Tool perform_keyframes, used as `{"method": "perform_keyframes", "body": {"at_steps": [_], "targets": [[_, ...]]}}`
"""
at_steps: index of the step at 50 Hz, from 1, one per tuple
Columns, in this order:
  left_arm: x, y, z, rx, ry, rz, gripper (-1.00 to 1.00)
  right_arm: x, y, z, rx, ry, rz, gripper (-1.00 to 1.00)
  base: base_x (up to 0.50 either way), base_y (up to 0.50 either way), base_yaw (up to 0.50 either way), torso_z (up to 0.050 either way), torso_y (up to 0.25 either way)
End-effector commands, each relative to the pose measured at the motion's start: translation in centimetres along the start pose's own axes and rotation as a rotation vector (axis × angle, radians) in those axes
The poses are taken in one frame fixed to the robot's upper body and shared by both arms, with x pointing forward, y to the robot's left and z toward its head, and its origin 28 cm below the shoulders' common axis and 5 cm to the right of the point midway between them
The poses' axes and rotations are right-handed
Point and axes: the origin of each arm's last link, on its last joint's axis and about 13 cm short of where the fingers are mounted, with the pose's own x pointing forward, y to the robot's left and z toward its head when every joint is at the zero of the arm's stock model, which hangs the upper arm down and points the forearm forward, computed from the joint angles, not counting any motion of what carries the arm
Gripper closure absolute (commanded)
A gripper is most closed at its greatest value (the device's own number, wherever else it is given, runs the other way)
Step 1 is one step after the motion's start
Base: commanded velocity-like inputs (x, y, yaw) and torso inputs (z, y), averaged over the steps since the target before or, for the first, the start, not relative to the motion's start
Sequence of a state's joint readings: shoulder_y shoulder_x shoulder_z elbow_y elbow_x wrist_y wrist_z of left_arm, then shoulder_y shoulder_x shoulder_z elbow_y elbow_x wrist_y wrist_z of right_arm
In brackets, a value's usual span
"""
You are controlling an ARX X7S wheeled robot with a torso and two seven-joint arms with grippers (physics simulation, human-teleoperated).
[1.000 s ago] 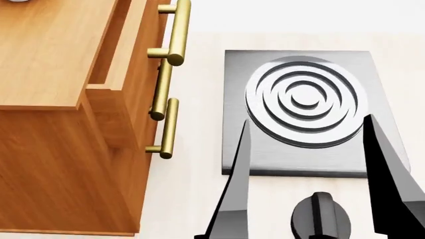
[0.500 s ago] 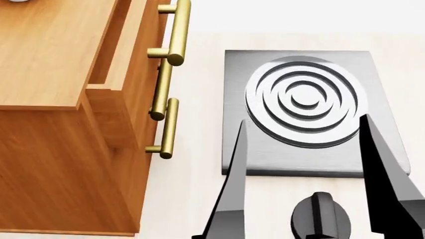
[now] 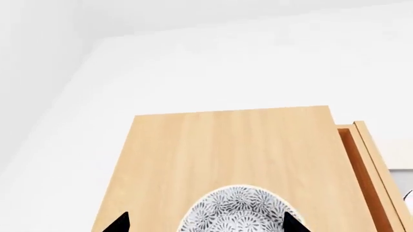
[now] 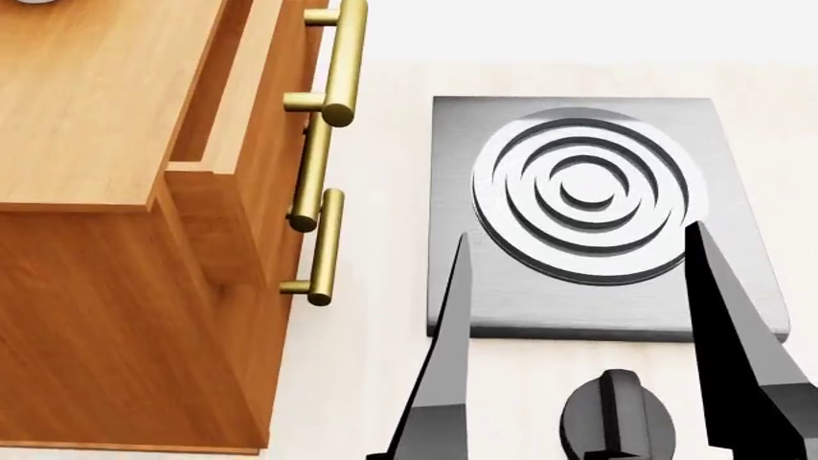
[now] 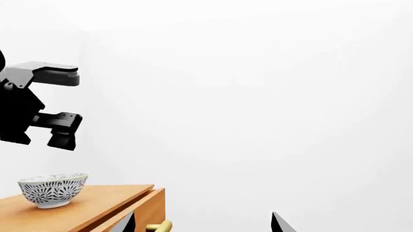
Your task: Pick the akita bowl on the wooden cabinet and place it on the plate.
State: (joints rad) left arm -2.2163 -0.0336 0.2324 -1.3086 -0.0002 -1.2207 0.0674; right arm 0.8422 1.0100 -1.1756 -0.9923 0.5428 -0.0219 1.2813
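Both tips of the left claw (image 3: 205,223) show at the lower edge of the left wrist view, spread wide with the akita bowl (image 3: 237,211) between them and nothing gripped; the bowl sits upright on the top of the wooden cabinet (image 3: 226,150), and its inside can be seen from here and is empty. That spread looks set for closing across the bowl's rim, so I judge the step in hand to be the final approach before the grasp. From the head view, the right claw (image 4: 576,287) hangs wide and empty over the grey stove (image 4: 581,206), its two dark fingers (image 4: 447,355) straddling the ringed burner; it seems parked there, out of the left arm's way. The cabinet fills that view's left side, with its brass handles (image 4: 329,115) facing the stove and its top drawer slightly pulled out. The plate shows in none of the views. In the right wrist view, the left claw hovers open just above the bowl (image 5: 53,189), apart from it, and the bowl's interior stays hidden behind its patterned wall.
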Motion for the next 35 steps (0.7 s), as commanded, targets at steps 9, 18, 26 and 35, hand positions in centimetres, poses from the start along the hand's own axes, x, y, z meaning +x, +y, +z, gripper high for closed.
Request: {"method": "perform_keyframes", "body": {"at_steps": [9, 18, 26, 35], "targets": [[-0.3, 0.4, -0.7, -0.002, 0.105, -0.010, -1.00, 0.0, 0.0, 0.0, -0.001, 0.000, 0.001, -1.00, 0.00, 0.00, 0.00, 0.000, 0.000], [-0.2, 0.7, -0.9, -0.020, 0.123, -0.004, -1.00, 0.1, 0.0, -0.1, -0.002, 0.004, 0.003, -1.00, 0.00, 0.00, 0.00, 0.000, 0.000], [-0.1, 1.0, -1.0, -0.015, 0.126, 0.002, -1.00, 0.0, 0.1, -0.1, -0.002, 0.005, 0.004, -1.00, 0.00, 0.00, 0.00, 0.000, 0.000], [0.0, 1.2, -1.1, -0.028, 0.124, 0.010, -1.00, 0.0, 0.1, -0.1, -0.002, 0.004, 0.003, -1.00, 0.00, 0.00, 0.00, 0.000, 0.000]]}}
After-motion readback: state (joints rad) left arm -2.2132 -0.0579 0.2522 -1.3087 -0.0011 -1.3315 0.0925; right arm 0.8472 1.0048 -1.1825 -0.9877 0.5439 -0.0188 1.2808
